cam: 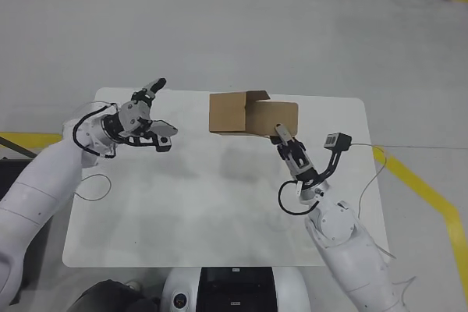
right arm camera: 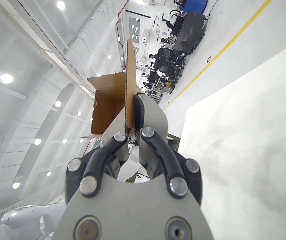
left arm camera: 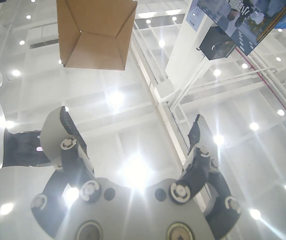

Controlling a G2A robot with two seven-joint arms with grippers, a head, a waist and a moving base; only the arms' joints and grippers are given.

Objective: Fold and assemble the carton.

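Over the far side of the white table (cam: 218, 226), your right gripper (cam: 283, 134) is clamped on one cardboard panel of the carton (cam: 246, 115), and the carton looks lifted clear of the surface. The body is squared open into a box shape, and one flap juts out loose at the far end. Your left gripper (cam: 162, 111) hangs well apart to the side, jaws spread wide and holding nothing. By my read you're partway: the carton is opened up, but the flaps aren't yet folded and tucked shut.
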